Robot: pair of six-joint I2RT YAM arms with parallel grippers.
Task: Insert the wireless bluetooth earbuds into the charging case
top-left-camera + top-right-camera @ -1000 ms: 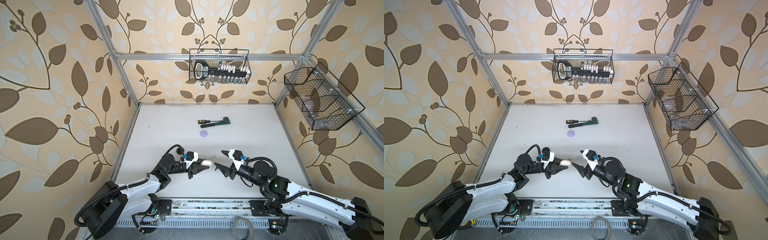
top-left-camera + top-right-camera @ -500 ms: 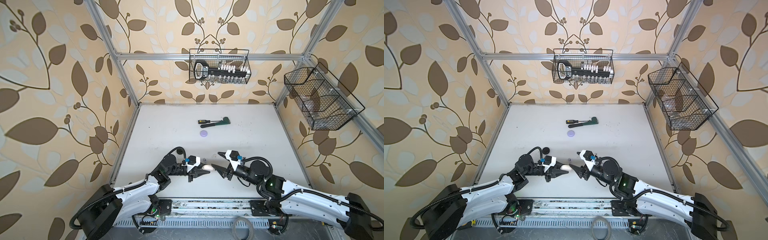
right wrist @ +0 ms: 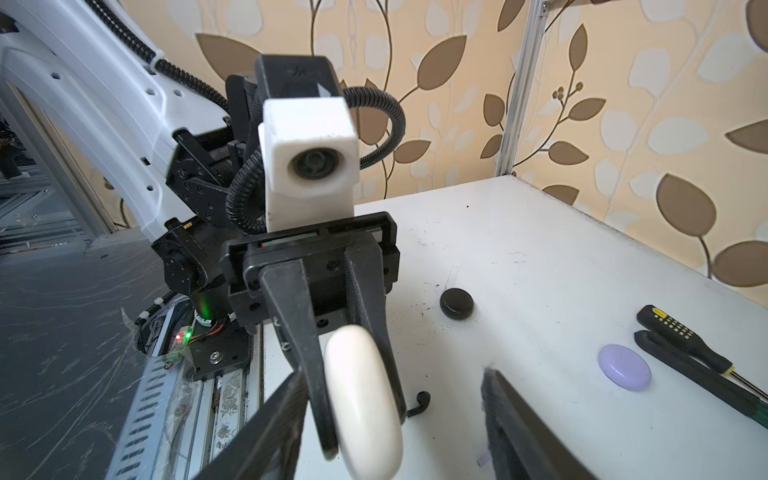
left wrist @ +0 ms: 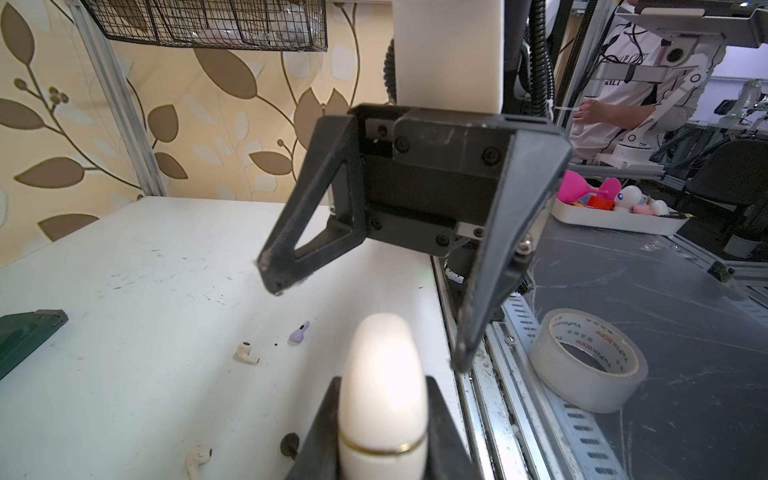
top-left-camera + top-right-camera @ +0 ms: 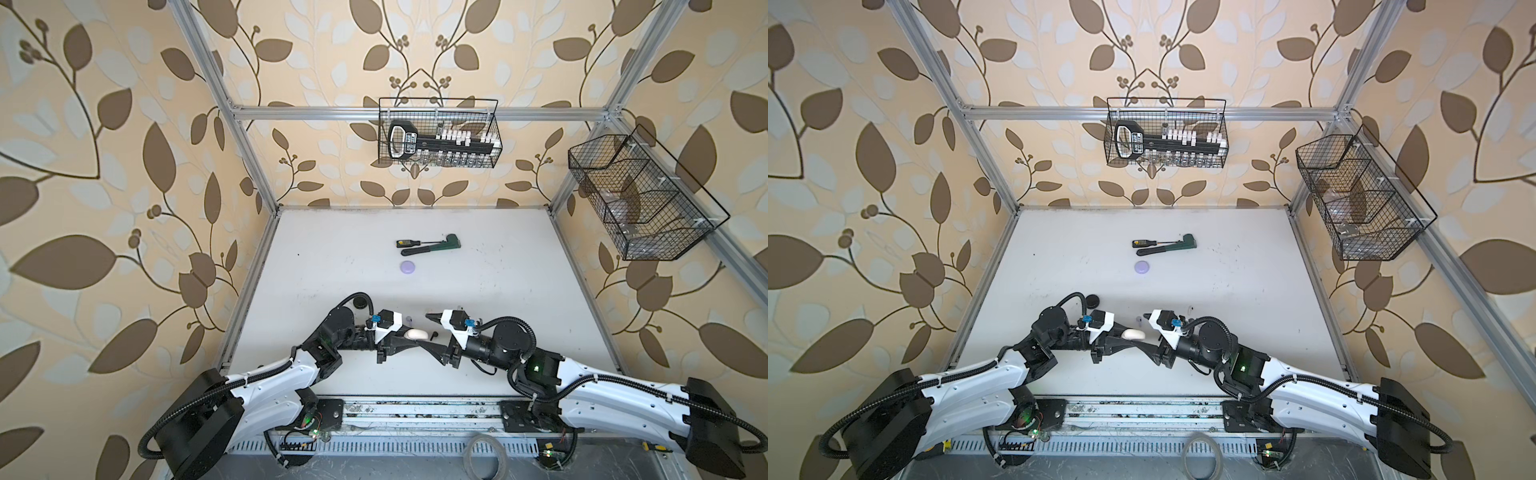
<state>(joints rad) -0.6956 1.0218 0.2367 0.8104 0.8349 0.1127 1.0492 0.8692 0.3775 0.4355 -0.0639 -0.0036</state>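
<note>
My left gripper [image 4: 383,380] is shut on a closed cream-white charging case [image 4: 384,386] with a gold seam, held above the table near its front edge. The case [image 5: 417,333] shows in both top views. My right gripper [image 4: 368,326] faces it, open, with one finger on each side of the case's free end [image 3: 365,399]; I cannot tell whether they touch it. On the table below lie tiny earbuds: a white one [image 4: 247,353], a lavender one [image 4: 300,332], another white one [image 4: 197,457] and a black one [image 3: 419,401].
A round lavender case [image 5: 407,267] and a black case [image 5: 360,304] lie shut on the white table [image 5: 519,291]. A screwdriver [image 5: 409,242] and a green wrench [image 5: 440,245] lie farther back. Wire baskets [image 5: 438,133] hang on the walls. A tape roll [image 4: 590,361] lies beyond the front rail.
My right gripper has moved left toward the white case, and its open fingers now flank the case's end. The left gripper keeps its hold and has shifted slightly.
</note>
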